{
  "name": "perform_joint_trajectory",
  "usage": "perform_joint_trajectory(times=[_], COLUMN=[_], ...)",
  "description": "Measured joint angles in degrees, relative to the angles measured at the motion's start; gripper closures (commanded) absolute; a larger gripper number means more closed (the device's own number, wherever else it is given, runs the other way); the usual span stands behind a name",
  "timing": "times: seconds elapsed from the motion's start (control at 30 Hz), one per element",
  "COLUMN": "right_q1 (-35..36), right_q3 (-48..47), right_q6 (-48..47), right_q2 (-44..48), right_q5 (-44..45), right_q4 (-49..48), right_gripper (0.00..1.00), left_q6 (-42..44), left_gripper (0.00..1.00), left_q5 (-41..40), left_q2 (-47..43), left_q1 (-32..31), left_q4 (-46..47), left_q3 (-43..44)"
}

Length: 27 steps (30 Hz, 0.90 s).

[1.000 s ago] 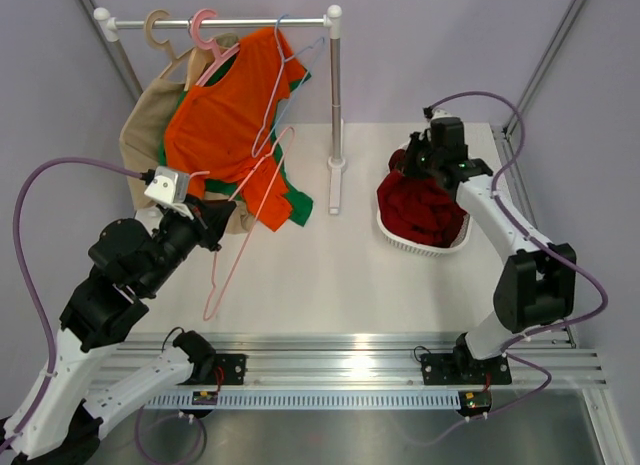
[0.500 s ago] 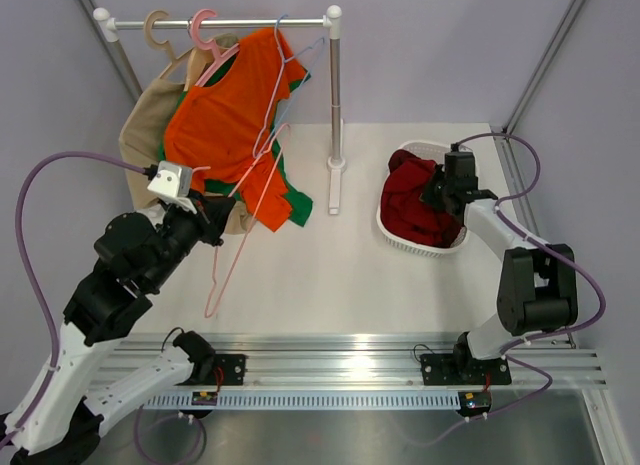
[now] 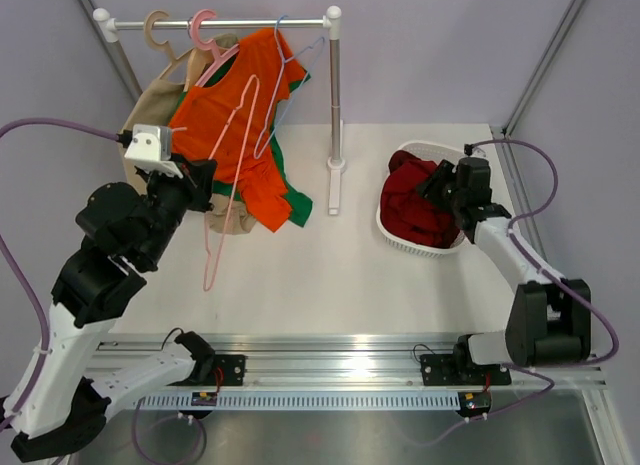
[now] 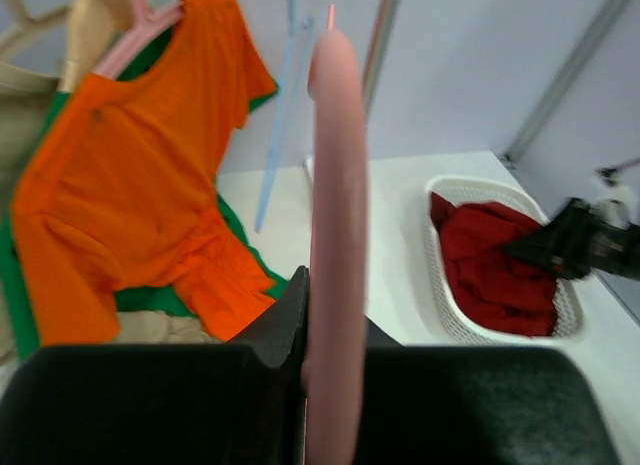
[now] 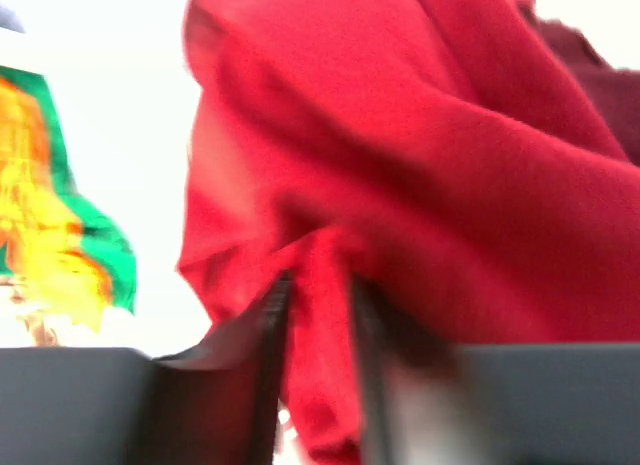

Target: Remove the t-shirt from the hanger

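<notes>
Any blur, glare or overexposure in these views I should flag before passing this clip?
Top external: sharp and evenly lit, with glare only on the metal base rail. Left wrist: the hanger sits close to the lens and is out of focus; the background is fairly clear. Right wrist: smeared throughout, the t-shirt soft-edged, the background blown out white.

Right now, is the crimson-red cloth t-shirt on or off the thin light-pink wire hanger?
Off. The crimson-red t-shirt lies bunched in the white mesh basket; the light-pink wire hanger is bare.
</notes>
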<state>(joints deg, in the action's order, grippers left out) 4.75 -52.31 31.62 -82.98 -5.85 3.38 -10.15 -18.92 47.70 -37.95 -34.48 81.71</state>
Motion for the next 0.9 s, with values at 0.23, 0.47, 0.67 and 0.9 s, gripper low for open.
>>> perform_joint_trajectory(times=[0.23,0.47,0.67,0.9], right_q1=[0.02,0.11,2.16,4.17], right_q3=[0.02,0.92,1.27,1.88], right_q6=[-0.07,0.33,0.66,1.09], right_q2=[17.03,24.06,27.96,28.98], right_q5=[-1.36,-2.51,-4.00,-4.81], right_q4=[0.52,1.60,1.09,0.85], right_gripper=[0.20,0.16,0.16,0.16], left_q6=[3.43,5.20,5.62,5.01], left_gripper=[1.00,1.00,1.00,1.00], left_q5=[-6.27,5.88,19.19,35.01], left_q2=[8.35,17.94,29.66,41.07], left_q1=[1.25,15.39,23.54,30.67], left_q4=[-3.50,-5.53,-8.46,-9.81], left_q3=[9.90,15.74,24.28,35.36])
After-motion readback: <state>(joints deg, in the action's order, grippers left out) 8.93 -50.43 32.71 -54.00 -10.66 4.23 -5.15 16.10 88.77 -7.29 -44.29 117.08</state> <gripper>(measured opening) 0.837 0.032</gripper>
